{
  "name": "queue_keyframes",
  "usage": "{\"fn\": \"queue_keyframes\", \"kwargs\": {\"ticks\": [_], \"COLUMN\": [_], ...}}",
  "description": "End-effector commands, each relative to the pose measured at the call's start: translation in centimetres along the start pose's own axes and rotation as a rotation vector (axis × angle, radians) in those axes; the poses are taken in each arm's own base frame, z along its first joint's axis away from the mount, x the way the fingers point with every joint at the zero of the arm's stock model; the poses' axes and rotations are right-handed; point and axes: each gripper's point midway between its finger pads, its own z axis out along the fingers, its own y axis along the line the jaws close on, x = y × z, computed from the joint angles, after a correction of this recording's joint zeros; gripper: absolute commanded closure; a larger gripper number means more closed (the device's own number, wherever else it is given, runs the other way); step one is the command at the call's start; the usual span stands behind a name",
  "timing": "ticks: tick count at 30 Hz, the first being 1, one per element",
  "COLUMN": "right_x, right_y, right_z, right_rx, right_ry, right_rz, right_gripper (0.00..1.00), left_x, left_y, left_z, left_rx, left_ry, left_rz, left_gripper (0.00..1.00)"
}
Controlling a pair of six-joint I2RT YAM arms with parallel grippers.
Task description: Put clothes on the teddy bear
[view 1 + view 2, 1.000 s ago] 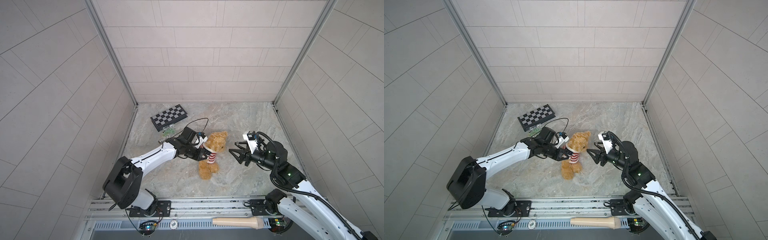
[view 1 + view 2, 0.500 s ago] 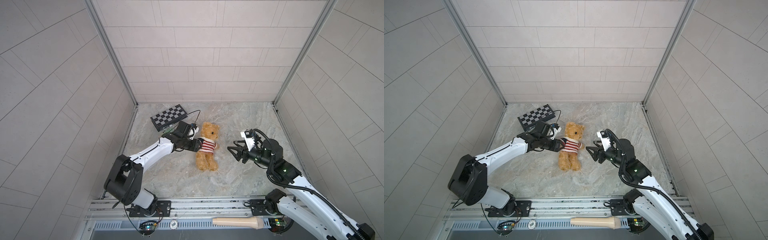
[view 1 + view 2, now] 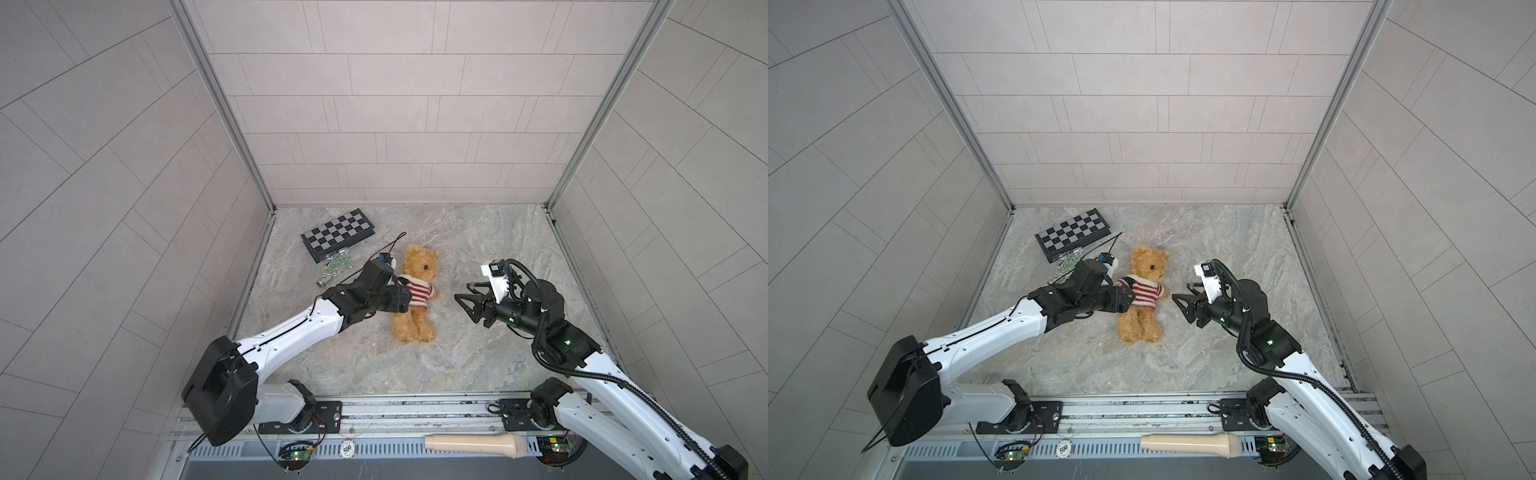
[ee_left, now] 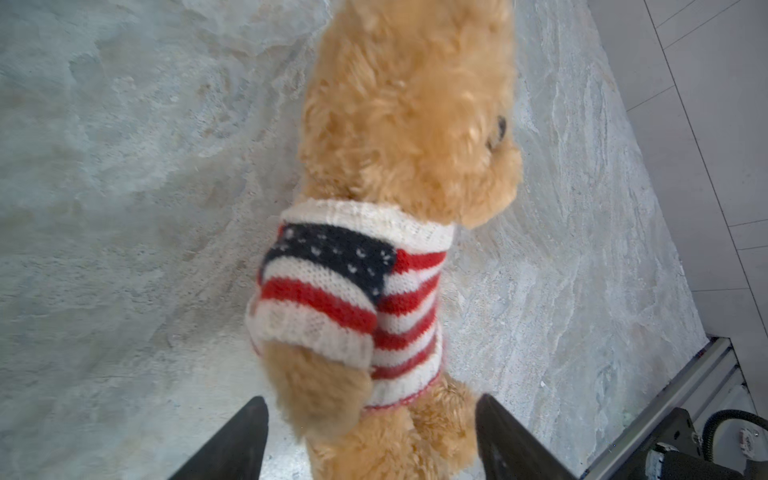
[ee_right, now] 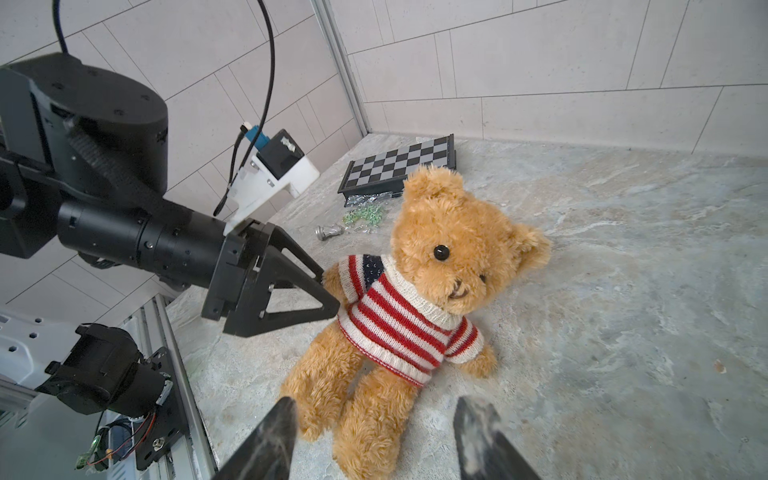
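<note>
Left gripper (image 5: 329, 291) sits wide open around one arm of the bear (image 3: 419, 268), gripping nothing, I guess because the sweater (image 3: 419, 293) looks fully on, bear flat on its back mid-table (image 3: 478, 232), right gripper (image 3: 464, 300) nearby, open and empty.

We record that, since a second ago, the teddy bear (image 3: 419, 267) has gone from a propped, tilted pose to lying flat on its back slightly nearer the chessboard (image 3: 338, 235), its striped sweater (image 3: 417, 293) now spread across the torso, and the left gripper (image 5: 332, 291) has parted its jaws around the bear's arm.
</note>
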Motion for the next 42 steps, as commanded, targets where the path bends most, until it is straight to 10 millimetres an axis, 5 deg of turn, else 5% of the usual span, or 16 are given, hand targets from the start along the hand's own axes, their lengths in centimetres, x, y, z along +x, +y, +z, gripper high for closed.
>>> {"fn": "queue_keyframes", "kwargs": {"ticks": [1, 12, 22, 29, 35, 42], "right_x": [-0.5, -0.1, 0.4, -0.1, -0.6, 1.8], "right_y": [0.2, 0.0, -1.2, -0.5, -0.5, -2.6], "right_z": [-0.2, -0.6, -0.5, -0.7, -1.0, 0.4], "right_rx": [-0.002, 0.013, 0.076, 0.048, 0.057, 0.138], "right_ry": [-0.031, -0.022, -0.003, -0.019, -0.028, 0.096], "right_rz": [-0.007, -0.012, 0.002, -0.011, -0.026, 0.016], "right_gripper": [0.37, 0.37, 0.38, 0.39, 0.39, 0.39], "left_x": [-1.2, -1.6, -1.0, 0.3, 3.2, 5.4], "left_y": [0.1, 1.9, 2.2, 0.1, -3.9, -6.2], "left_z": [1.1, 4.8, 5.3, 3.6, 0.0, 1.1], "left_rx": [-0.037, -0.15, -0.109, 0.153, 0.456, 0.574], "left_ry": [-0.073, -0.096, -0.11, -0.011, 0.14, 0.261], "left_rz": [-0.086, -0.118, -0.051, 0.08, 0.227, 0.208], "left_gripper": [0.2, 0.27, 0.75, 1.0, 1.0, 1.0]}}
